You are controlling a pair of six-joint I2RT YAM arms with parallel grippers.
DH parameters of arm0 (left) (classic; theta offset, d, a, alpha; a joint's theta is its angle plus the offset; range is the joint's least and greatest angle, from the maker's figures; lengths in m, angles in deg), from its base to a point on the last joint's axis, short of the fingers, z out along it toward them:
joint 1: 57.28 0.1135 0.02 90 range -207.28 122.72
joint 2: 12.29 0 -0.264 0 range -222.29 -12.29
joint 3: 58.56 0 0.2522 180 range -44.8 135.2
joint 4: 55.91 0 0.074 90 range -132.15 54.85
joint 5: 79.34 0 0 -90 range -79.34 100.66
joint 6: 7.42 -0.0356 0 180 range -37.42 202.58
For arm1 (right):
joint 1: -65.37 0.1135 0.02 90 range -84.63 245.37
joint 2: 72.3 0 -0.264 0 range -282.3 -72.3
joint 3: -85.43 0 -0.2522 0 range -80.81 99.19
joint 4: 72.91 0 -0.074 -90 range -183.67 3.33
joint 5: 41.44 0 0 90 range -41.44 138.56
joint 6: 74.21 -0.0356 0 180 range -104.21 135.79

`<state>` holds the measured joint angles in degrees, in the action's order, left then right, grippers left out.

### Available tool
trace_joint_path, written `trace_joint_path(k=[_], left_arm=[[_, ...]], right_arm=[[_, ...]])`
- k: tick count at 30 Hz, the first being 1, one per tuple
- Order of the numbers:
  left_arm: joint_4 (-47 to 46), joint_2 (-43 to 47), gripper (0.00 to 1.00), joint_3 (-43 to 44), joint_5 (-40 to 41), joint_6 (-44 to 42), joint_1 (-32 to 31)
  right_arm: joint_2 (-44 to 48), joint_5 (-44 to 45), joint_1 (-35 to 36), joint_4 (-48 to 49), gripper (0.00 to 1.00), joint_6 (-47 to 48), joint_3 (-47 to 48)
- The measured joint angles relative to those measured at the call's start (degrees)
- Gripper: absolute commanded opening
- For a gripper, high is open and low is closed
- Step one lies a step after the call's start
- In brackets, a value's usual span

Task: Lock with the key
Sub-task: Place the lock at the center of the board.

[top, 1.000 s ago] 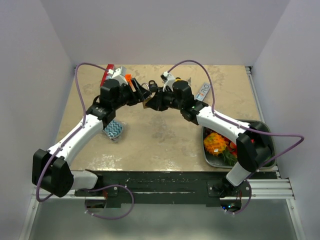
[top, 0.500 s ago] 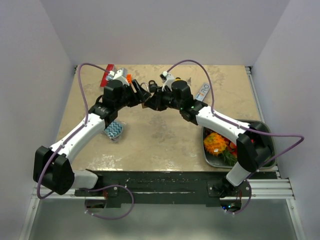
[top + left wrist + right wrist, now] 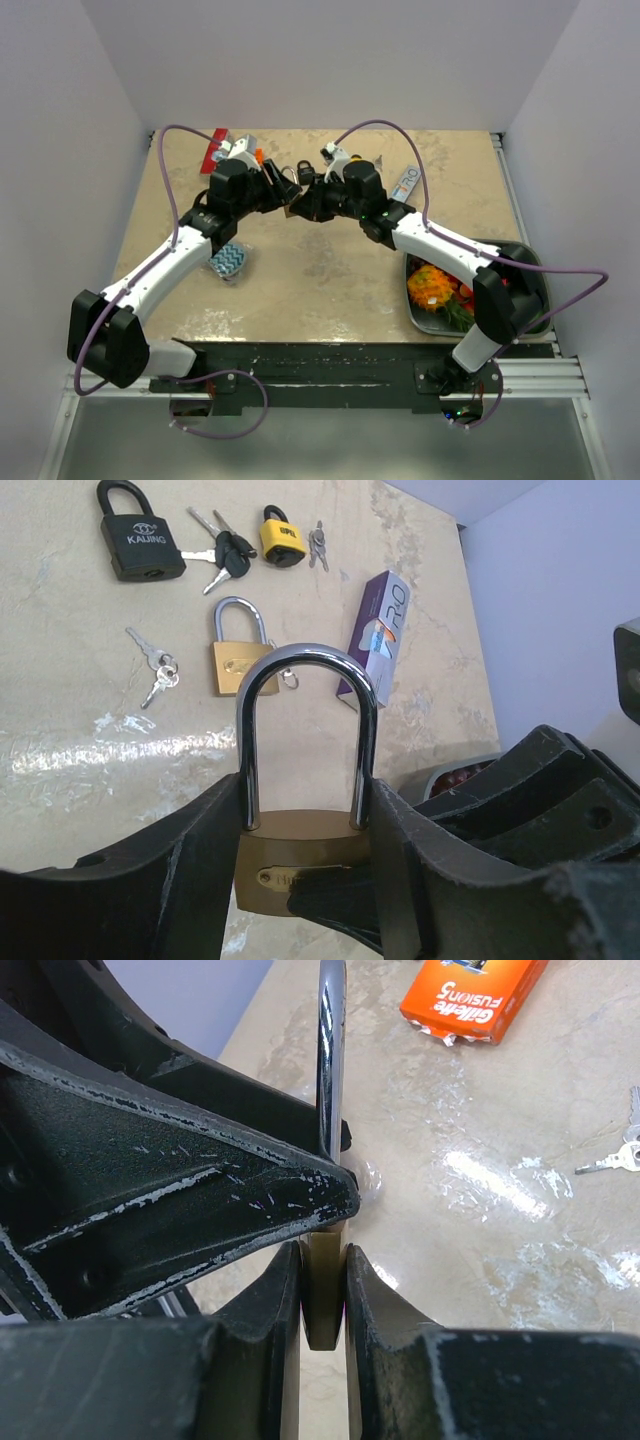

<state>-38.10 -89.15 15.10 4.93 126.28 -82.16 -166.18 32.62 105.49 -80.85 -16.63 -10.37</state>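
A large brass padlock point(image 3: 296, 842) with a silver shackle point(image 3: 306, 661) is held above the table between both grippers. My left gripper point(image 3: 305, 786) is shut on it, one finger against each side at the foot of the shackle. My right gripper point(image 3: 322, 1255) is shut on the flat faces of the padlock's body point(image 3: 322, 1302), seen edge-on. In the top view the two grippers meet at the padlock point(image 3: 292, 207) over the far middle of the table. Neither gripper shows a key. Loose silver keys point(image 3: 156, 674) and black-headed keys point(image 3: 226, 556) lie on the table.
A black padlock point(image 3: 140, 537), a yellow padlock point(image 3: 282, 538) and a small brass padlock point(image 3: 240, 652) lie at the back. A purple-and-white box point(image 3: 378, 632) and an orange Gillette box point(image 3: 472, 995) lie nearby. A tray point(image 3: 527, 258) of produce stands front right, a blue patterned item point(image 3: 230, 260) left.
The left arm has shifted slightly to the right; both grippers stay together on the padlock.
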Motion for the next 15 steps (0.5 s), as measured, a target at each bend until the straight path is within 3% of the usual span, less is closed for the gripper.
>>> trace_joint_path(k=[2, 3, 6, 11, 12, 15], left_arm=[[0.0, 0.0, 0.0, 0.02, -0.02, -0.28, 0.0], [0.11, 0.0, 0.0, 0.07, 0.07, -0.68, 0.0], [1.95, -0.55, 0.0, 0.9, 1.64, -3.5, -0.11], [6.95, -3.17, 0.0, 3.58, 4.0, -9.57, 0.39], [7.91, -3.89, 0.0, 4.2, 4.02, -10.64, 0.39], [11.45, -7.91, 0.0, 7.41, 4.07, -13.86, 0.59]], right_arm=[[0.0, -0.04, 0.0, 0.0, 0.41, 0.0, 0.0], [0.0, -0.07, 0.0, -0.02, 0.58, -0.24, 0.0], [0.35, -1.11, 0.04, -0.09, 0.77, 0.0, -0.04], [2.4, -3.1, -1.46, -2.08, 0.89, 2.08, -0.04], [3.1, -3.28, -2.19, -2.75, 0.97, 2.71, -0.04], [5.55, -3.69, -5.18, -5.46, 0.99, 5.09, -0.07]])
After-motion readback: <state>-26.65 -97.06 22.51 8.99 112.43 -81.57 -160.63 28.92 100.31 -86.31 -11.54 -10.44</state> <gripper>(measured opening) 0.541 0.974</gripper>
